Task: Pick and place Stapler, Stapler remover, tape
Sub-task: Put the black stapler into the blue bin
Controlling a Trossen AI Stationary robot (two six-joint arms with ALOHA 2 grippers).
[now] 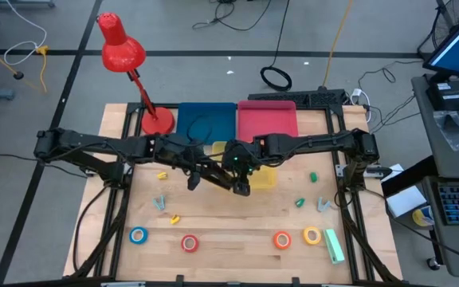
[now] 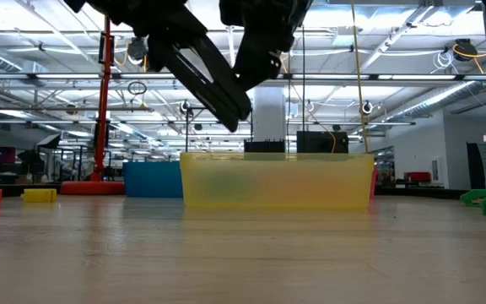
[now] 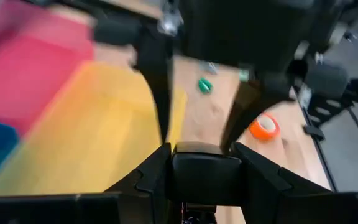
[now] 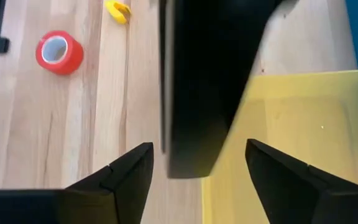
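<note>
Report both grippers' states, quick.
Left gripper: mostly closed.
Right gripper: open.

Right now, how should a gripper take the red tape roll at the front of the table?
The red tape roll lies flat with its hole facing up. Come straight down from above and close across opposite sides of the ring's outer wall, or drop one finger into the hole and pinch the band.

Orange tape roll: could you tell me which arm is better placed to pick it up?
Probably right: the orange tape roll lies right of centre, nearer the right gripper than the left gripper.
</note>
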